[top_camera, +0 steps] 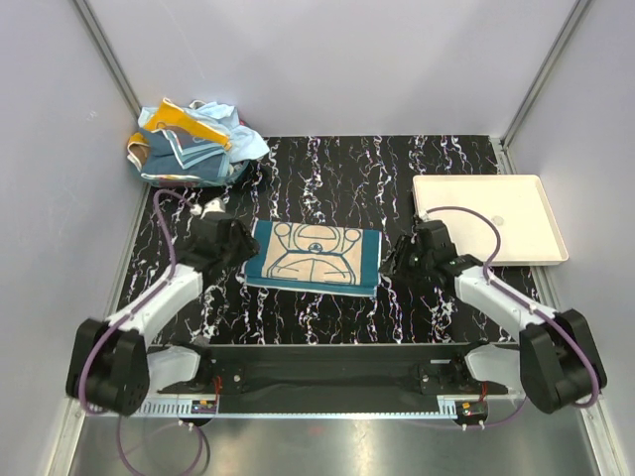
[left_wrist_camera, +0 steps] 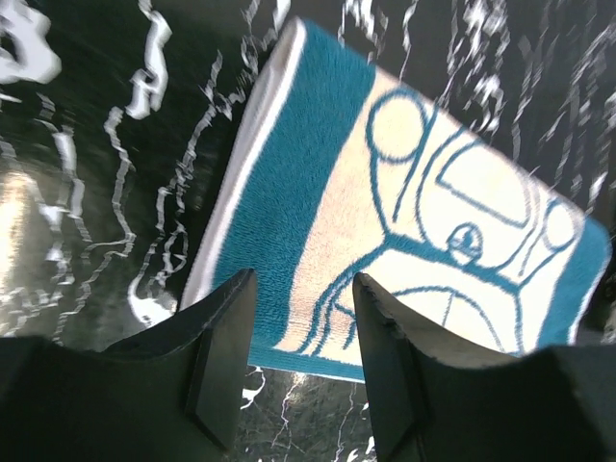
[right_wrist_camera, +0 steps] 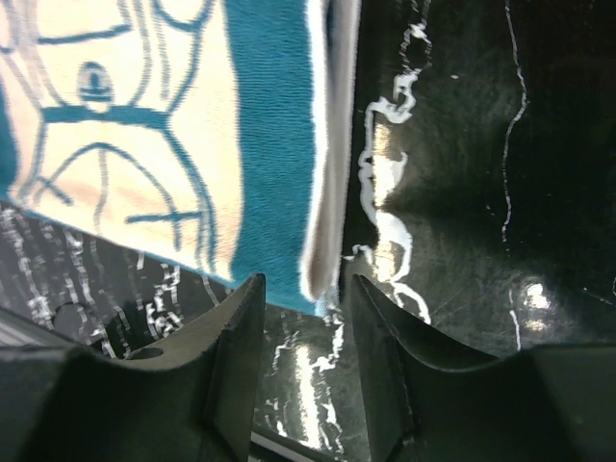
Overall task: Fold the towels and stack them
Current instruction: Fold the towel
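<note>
Perhaps bear-printed teal towel [top_camera: 314, 258], flat.

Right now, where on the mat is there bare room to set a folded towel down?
Bare mat lies beyond the teal towel, between the towel pile and the white tray, whose floor is also bare; another strip runs nearer the arm bases. Crowded: the towel's ends, flanked by the left gripper and right gripper.
</note>
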Available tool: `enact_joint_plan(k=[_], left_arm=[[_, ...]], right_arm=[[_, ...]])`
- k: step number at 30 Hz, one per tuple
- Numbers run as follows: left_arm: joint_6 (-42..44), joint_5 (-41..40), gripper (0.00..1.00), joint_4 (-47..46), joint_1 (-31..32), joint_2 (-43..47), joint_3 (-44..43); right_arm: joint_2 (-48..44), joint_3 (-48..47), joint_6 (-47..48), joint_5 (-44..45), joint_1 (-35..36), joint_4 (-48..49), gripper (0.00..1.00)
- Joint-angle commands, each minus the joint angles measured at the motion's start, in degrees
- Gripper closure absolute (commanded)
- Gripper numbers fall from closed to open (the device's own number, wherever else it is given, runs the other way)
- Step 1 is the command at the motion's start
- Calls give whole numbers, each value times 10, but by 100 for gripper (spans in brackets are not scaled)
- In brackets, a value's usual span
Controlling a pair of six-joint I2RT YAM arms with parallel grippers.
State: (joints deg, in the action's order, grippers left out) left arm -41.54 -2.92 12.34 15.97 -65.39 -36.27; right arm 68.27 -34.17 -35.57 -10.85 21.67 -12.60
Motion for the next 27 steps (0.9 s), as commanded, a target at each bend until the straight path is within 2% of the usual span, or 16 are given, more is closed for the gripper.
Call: enact_joint_plan(k=[1,3,7,12,17,20,25,27], left_arm=[[15,24,50,-52,27,-55,-32],[16,24,50,-57,42,-89,-31],[4,20,51,-88,68,-99,8],[-4,10,53,-94,71,-91,52],[-1,4,58,-86,72,-87,64],[1,-1,58,-92,72,-90,77],[6,-3,58,-93,72,-98,88],[9,3,58,-88,72,-88,87]], right_arm=[[29,-13,4,21,15,29,53],[39,-7,-1,16,24,38,55],[35,13,-11,20,49,47,58],[15,37,-16,29,50,42,74],[20,45,-17,24,50,47,86],[6,51,-20,26,50,43,82],[-40,14,-12,70,50,-9,57],[-41,-9,-6,86,49,-18,55]])
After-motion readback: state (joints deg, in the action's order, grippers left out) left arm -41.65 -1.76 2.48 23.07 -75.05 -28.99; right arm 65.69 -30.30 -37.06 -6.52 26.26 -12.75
